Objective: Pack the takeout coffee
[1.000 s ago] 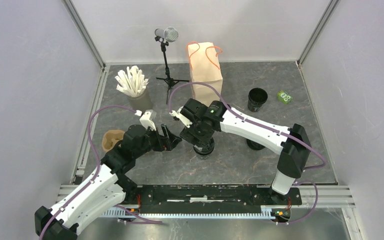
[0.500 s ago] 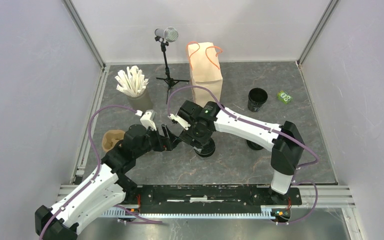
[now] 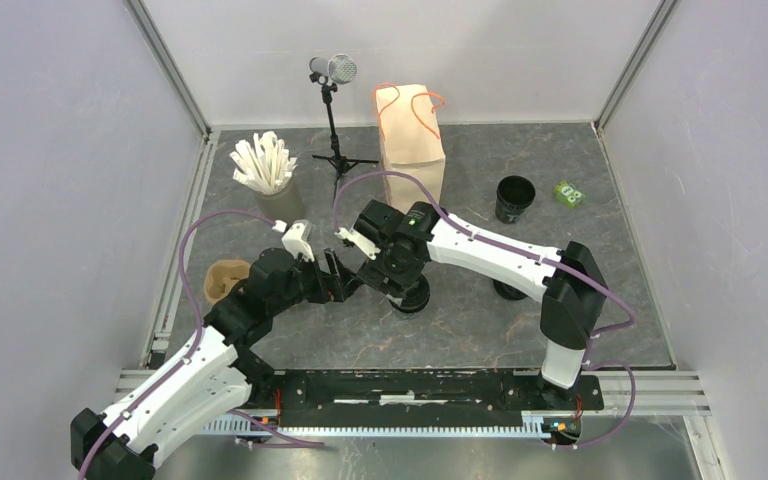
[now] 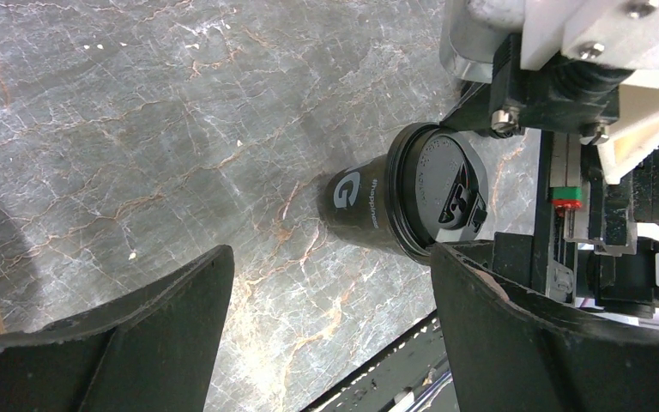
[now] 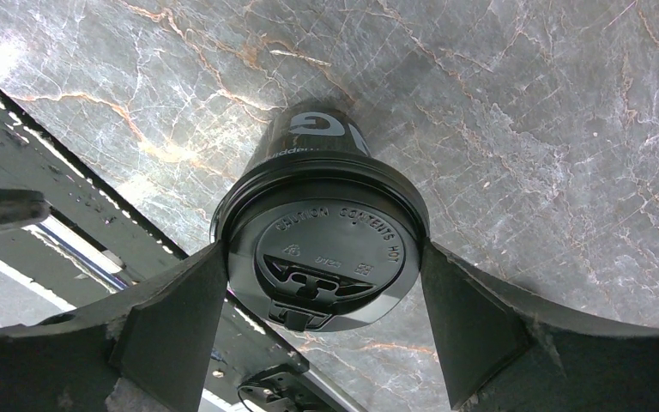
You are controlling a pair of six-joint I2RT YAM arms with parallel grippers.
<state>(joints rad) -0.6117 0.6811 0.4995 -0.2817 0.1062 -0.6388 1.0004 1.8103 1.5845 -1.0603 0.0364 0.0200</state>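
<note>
over the last second the right arm has swung its elbow inward and nudged its wrist a little to the left; across the final half second it barely moves, so the right gripper (image 5: 323, 257) looks settled in place. it sits straight over the takeout coffee (image 5: 326, 245), which stands upright on the table (image 3: 480, 325) just in front of the arms, lid on. in the right wrist view the two fingers (image 5: 172, 318) are at opposite sides of the black lid's rim with no gap showing on either side, but they are still opening, so the grip is not made, and the cup's base is not off the stone yet

the left arm has hardly shifted. the left gripper (image 4: 330, 257) hovers just beside the cup, its fingers spread wide and holding nothing, aimed at the cup's side where the white logo shows

what this likely means: the reach is done, and the closing is next. the brown paper bag (image 3: 412, 140) stands at the far edge, well apart from the cup, so the carry there remains. if the hold is on the lid's rim and not the body, the lid could pop loose if the lift is sharp
</note>
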